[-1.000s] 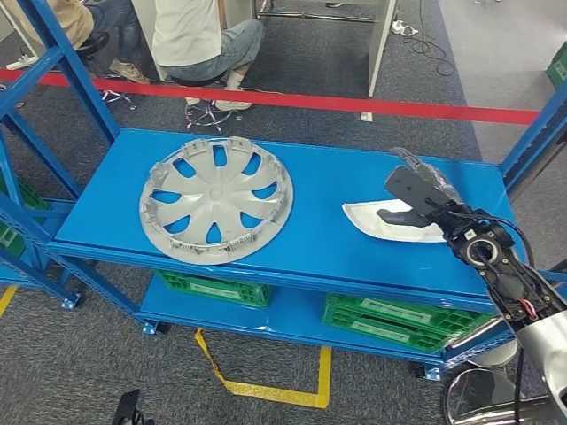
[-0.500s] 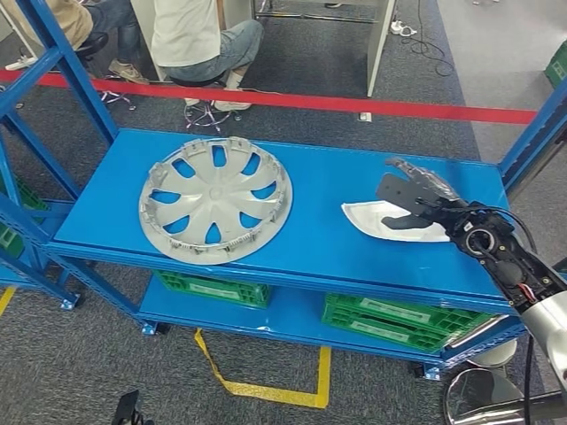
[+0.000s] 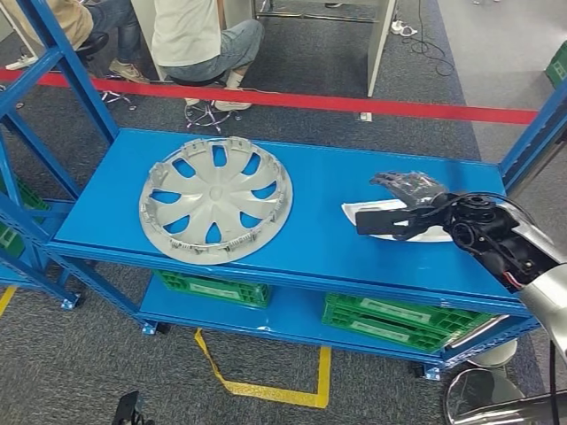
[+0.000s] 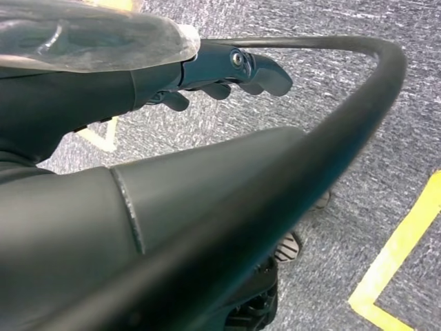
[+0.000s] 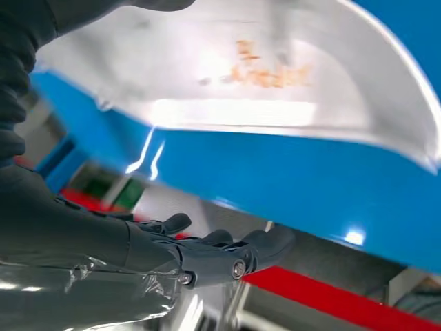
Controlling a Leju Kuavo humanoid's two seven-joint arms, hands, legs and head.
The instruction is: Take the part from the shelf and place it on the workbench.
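A white curved part [image 3: 353,212] lies on the right side of the blue shelf [image 3: 321,190]. My right hand [image 3: 401,205] hovers low over it, palm turned sideways. Its thumb reaches left across the part's front edge and its fingers [image 3: 404,183] spread behind the part. In the right wrist view the part [image 5: 260,76] lies close beside the outstretched fingers [image 5: 223,252], with a gap between them, and nothing is gripped. My left hand [image 4: 229,65] hangs over the grey floor, fingers straight and holding nothing.
A silver wheel cover [image 3: 215,199] lies on the shelf's left half. Green crates [image 3: 394,320] sit on the lower shelf. Blue uprights [image 3: 532,133] frame both ends. Behind a red tape line [image 3: 375,104], people sit on stools. Yellow tape marks the floor.
My right hand has dropped lower, turned onto its side and reached left, so its thumb and fingers now straddle the white part. The part and wheel cover have not moved.
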